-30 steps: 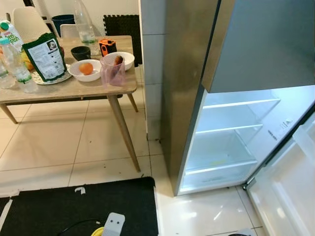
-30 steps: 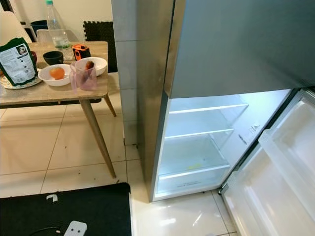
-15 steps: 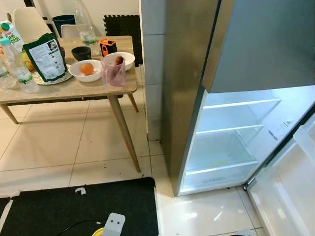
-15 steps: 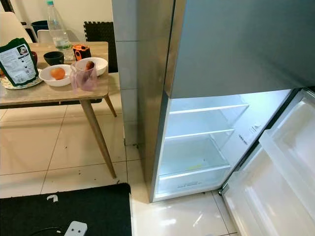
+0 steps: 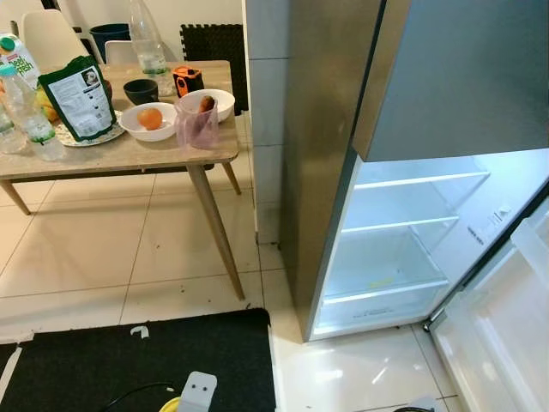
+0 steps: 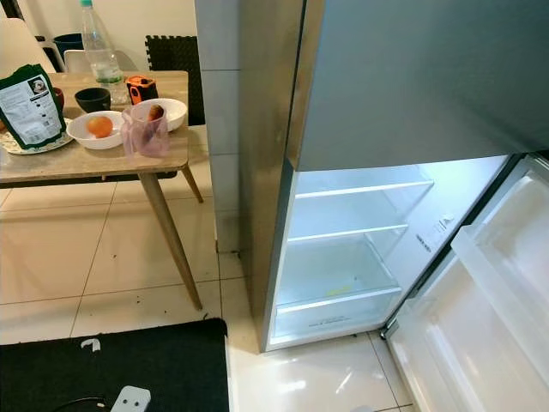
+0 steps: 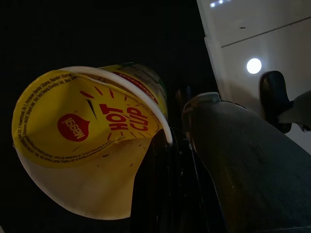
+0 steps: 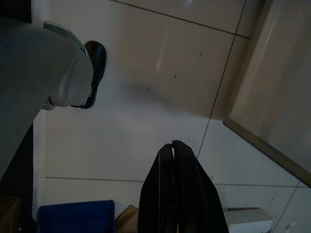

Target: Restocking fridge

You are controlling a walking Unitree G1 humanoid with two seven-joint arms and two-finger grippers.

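Observation:
In the left wrist view a yellow noodle cup [image 7: 82, 131] with a peeled-back "Hot Cup" lid sits in my left gripper [image 7: 170, 145], whose dark fingers are shut on its rim, low in the shade. My right gripper [image 8: 173, 145] hangs over pale floor tiles, its two black fingers pressed together on nothing. Ahead on the right the fridge [image 5: 403, 240] stands with its lower door [image 6: 493, 318] swung open. Its lit white shelves are bare. The grey upper door is closed.
A wooden table [image 5: 129, 156] at the left carries an orange in a white bowl [image 5: 150, 118], a pink container [image 5: 198, 124], a green bag [image 5: 81, 101] and water bottles [image 5: 147, 43]. A black mat [image 5: 129, 360] lies near my feet.

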